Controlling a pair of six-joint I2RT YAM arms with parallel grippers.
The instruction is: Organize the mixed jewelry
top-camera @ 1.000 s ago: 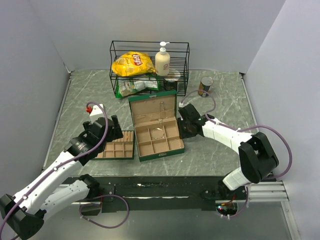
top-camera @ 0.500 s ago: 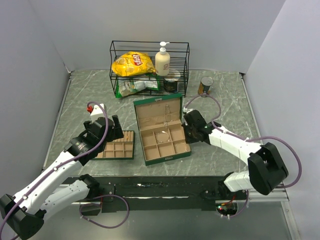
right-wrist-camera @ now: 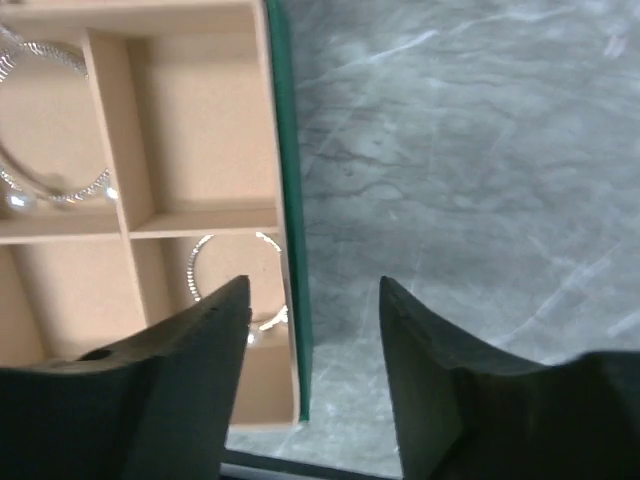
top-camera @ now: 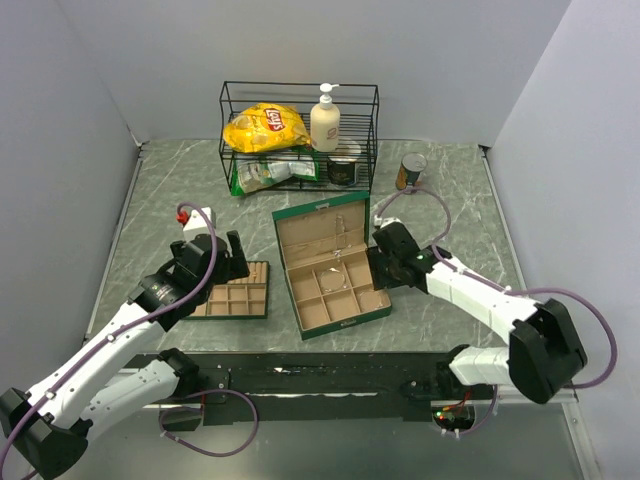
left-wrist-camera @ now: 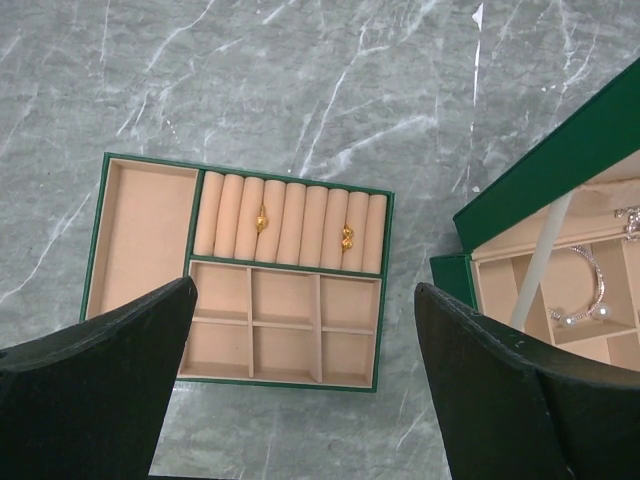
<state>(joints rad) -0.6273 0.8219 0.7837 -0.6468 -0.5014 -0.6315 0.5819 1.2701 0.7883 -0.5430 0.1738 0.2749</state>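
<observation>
Pincers: right pincer (right-wrist-camera: 312,295) part open, nothing held; left pincer (left-wrist-camera: 305,290) spread wide, empty.
Under right pincer: right wall of the green hinged box with tan compartments (right-wrist-camera: 283,150) stands in the gap. One finger is over the box, the other over the grey marbled tabletop (right-wrist-camera: 480,150). No contact that I can make out.
Under left pincer: flat green tray with tan lining (left-wrist-camera: 140,240), ring rolls + small cells, left of the box and apart from it.
Jewelry in box: thin silvery wire bangle with small beads (right-wrist-camera: 197,268) in the cell just inside that wall; second beaded bangle (right-wrist-camera: 70,190) in the cell diagonally across.
Jewelry in tray: small gold ring (left-wrist-camera: 262,218) and second gold ring (left-wrist-camera: 347,236), tucked in the rolls.
Handling: bangles prob. v. light, springy, slippery, easily bent. Best pinched across the wire mid-arc, not at the beaded ends. Cell walls crowd the fingers, so come in from above.
Views: right wrist alone shows the wall in the gap; left wrist alone shows the rings. Top view shows both arms and the box lid open, but the jewelry is barely readable there.
</observation>
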